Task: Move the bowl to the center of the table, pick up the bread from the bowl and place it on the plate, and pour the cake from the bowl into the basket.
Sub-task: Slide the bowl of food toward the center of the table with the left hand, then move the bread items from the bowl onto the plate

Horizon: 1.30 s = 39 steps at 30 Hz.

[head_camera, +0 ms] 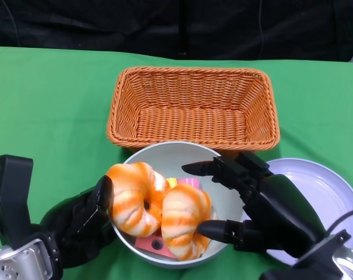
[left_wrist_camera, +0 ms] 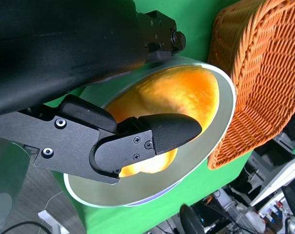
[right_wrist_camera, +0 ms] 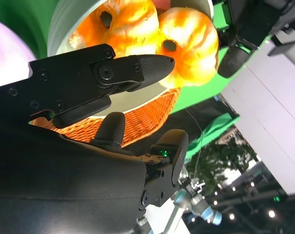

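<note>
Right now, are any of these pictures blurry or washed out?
Head view: evenly lit and sharp, bread clear. Right wrist view: the plate glares pale, and the room behind is soft. Left wrist view: the bread glows overexposed, its detail lost; the basket stays crisp.

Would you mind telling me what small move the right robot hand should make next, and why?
Probably move the right robot hand left over the nearer bread: its open fingers are still short of that piece in the bowl, the left robot hand is at the bowl's rim, and the plate is bare.
</note>
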### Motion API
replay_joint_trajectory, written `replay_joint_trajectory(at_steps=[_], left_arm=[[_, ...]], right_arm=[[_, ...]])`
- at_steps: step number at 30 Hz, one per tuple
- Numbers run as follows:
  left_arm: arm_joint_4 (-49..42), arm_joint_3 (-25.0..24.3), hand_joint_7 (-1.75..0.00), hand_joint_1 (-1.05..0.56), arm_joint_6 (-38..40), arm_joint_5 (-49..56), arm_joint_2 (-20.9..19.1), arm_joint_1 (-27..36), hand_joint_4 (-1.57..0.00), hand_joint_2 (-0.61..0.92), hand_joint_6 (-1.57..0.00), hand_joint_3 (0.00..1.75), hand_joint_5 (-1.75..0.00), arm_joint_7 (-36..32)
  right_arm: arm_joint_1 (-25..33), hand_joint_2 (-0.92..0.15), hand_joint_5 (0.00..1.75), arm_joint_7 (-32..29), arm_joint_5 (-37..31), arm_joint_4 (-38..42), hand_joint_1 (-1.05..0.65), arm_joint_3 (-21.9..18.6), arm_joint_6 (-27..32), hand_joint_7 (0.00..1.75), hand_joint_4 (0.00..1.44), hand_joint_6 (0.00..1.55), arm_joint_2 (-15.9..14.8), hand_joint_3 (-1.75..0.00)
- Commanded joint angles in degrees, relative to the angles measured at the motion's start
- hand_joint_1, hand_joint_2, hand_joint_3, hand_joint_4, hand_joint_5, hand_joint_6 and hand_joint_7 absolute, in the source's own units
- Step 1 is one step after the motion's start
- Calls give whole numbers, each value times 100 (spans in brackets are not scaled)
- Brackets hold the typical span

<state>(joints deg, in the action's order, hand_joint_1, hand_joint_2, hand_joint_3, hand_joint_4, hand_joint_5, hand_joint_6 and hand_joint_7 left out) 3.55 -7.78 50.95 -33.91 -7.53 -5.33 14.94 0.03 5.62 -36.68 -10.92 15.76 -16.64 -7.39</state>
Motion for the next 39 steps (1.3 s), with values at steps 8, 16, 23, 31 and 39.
replay_joint_trajectory(at_steps=[8,16,23,31,39], left_arm=[[239,152,0,-81,-155,252,97,160,0,92,0,75,0,-59],[501,362,-4,-79,-209,917,29,218,-8,92,-8,73,-5,-470],[638,402,-5,-76,-125,1252,132,230,-13,92,-14,70,-8,-803],[838,512,-8,-70,-696,1949,450,471,-23,92,-27,68,-23,-1517],[873,451,-3,-70,-728,2046,541,501,0,92,-31,67,-74,-1486]], right_arm=[[-455,-92,115,406,-424,-7,-57,459,742,75,1,12,-139,-13],[-692,-92,111,234,-752,346,-57,755,797,66,4,18,-214,-10],[-857,-92,108,89,-915,667,-58,904,797,63,7,20,-290,-9],[-1155,-92,95,-630,-983,1675,-47,1153,534,54,26,43,-217,-11],[-1175,-92,101,-953,-962,1733,-39,1214,487,57,38,53,-216,-16]])
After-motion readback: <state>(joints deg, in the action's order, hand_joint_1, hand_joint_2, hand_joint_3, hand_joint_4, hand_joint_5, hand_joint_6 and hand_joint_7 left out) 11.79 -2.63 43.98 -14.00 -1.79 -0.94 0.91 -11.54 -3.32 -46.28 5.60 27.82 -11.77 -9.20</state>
